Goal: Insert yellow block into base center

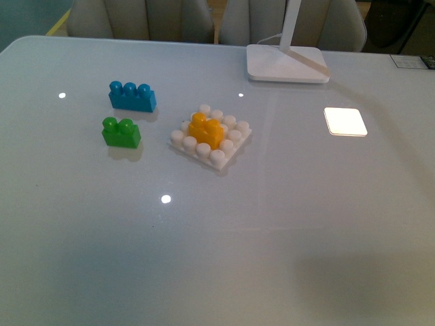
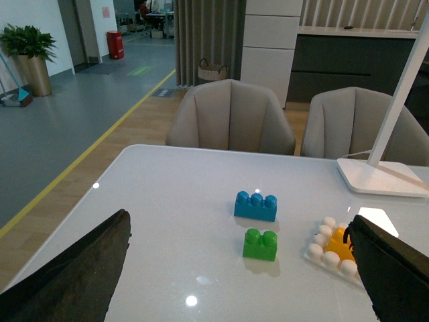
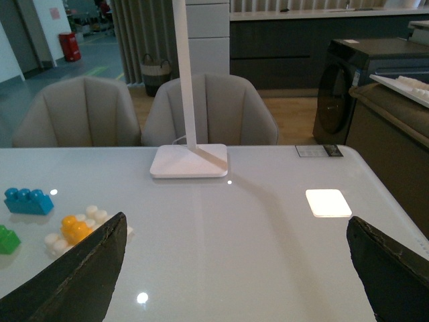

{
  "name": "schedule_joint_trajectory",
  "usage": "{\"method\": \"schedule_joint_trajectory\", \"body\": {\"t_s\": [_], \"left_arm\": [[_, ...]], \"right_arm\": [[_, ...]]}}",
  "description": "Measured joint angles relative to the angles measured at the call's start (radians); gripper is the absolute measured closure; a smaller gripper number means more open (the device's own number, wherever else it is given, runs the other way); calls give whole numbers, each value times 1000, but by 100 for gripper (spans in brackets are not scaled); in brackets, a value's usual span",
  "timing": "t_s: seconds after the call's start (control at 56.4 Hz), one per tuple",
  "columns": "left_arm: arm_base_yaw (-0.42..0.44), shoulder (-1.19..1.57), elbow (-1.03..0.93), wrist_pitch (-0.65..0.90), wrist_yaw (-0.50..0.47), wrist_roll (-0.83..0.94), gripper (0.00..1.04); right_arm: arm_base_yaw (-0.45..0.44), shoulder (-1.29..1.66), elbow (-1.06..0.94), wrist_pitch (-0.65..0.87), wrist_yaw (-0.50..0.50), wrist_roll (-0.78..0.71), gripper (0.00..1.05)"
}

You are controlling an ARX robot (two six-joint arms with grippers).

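Observation:
The yellow block stands upright among the studs in the middle of the white base, near the table's centre. Both show again in the left wrist view, the yellow block partly behind a dark finger, on the base. In the right wrist view the yellow block sits on the base at the table's left. My left gripper is open, held well back from the bricks. My right gripper is open over bare table. Neither arm shows in the front view.
A green two-stud brick and a blue three-stud brick lie left of the base. A white lamp foot stands at the back, with a bright light patch on the tabletop. Chairs stand behind the far edge.

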Motion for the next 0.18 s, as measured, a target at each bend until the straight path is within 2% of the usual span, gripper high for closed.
{"method": "schedule_joint_trajectory", "body": {"t_s": [0.177], "left_arm": [[0, 0, 0, 0, 0, 0, 7]], "right_arm": [[0, 0, 0, 0, 0, 0, 9]]}}
